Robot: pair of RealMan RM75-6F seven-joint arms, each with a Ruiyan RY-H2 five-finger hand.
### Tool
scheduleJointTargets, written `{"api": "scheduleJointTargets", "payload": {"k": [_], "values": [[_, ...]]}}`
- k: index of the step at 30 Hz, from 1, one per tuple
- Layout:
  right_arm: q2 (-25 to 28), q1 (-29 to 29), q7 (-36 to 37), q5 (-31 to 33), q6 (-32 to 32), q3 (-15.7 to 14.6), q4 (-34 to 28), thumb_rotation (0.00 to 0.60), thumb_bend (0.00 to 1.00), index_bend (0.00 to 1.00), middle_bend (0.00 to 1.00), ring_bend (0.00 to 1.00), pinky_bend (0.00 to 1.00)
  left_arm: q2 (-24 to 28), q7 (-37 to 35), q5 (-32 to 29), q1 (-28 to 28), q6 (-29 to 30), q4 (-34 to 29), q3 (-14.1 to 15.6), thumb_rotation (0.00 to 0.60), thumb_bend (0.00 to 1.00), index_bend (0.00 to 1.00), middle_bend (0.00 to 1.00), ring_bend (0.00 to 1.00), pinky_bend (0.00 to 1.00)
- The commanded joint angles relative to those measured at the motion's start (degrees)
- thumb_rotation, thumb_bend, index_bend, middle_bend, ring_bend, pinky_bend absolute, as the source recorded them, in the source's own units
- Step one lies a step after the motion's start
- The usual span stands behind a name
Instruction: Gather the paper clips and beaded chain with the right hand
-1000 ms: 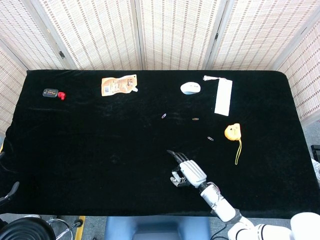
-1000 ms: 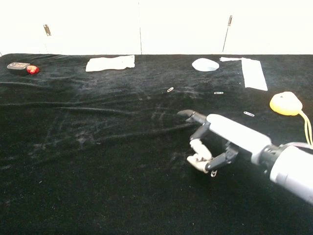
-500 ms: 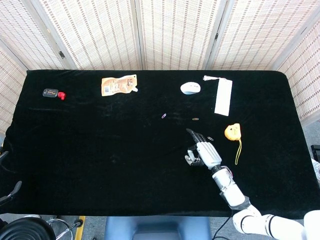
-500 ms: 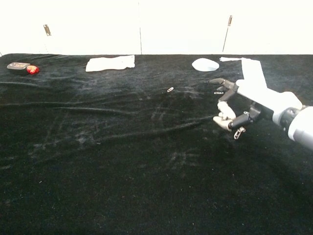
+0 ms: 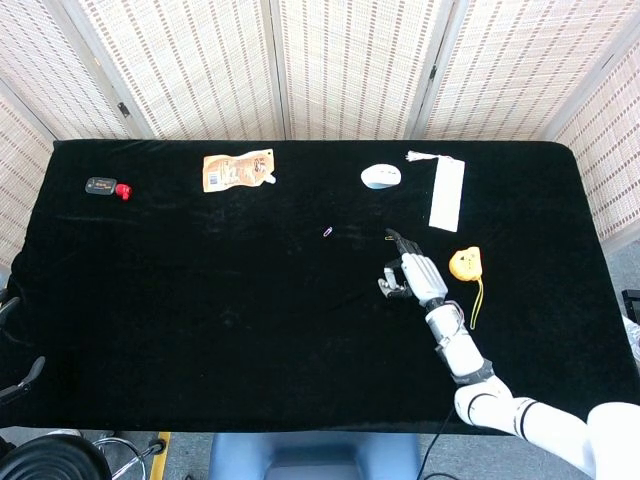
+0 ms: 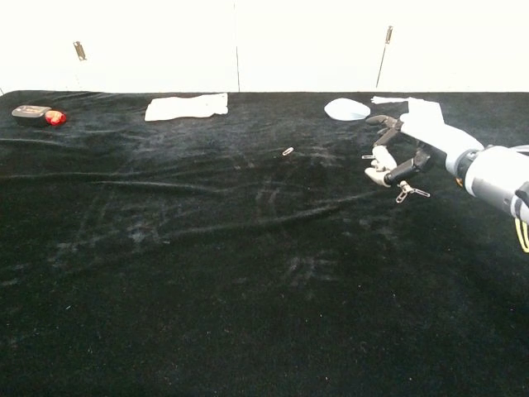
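Here, right of center, the right hand point(image 6: 397, 157) pinches a clip point(image 6: 402, 194) above the black surface point(image 6: 207, 265).

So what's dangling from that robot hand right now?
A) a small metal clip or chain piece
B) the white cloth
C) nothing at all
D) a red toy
A: in the chest view a small metal piece hangs from the curled fingers of the right hand, just above the black table.
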Motion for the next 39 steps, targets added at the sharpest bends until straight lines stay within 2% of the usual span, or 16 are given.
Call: {"api": "scheduleJointTargets", "payload": {"k": [1,21,39], "values": [[-0.98,1.30,1.35,1.19,-1.40,1.28,2.84,0.600,0.45,0.67,0.00,0.00,0.00,0.03,-0.05,-0.22,-0.10,-0.28,0.01,-0.05,0.600,0.40,0.00,0.00,0.00,0.00],[-5.68,5.73,7.56,3.34,-8.14,3.18,17.72,0.600,0.45,0.67,0.01,0.00,0.00,0.35,-0.32,-1.46,-0.53,-1.67,-0.23,-0.45,0.600,0.40,0.00,0.00,0.00,0.00],[-8.10,5.93,9.36,2.40,-9.23,2.22,23.24,0.600,0.45,0.67,0.01,0.00,0.00,0.45,0.12,-1.60,-0.61,-1.86,-0.82,-0.62,0.600,0.40,0.00,0.00,0.00,0.00]]}}
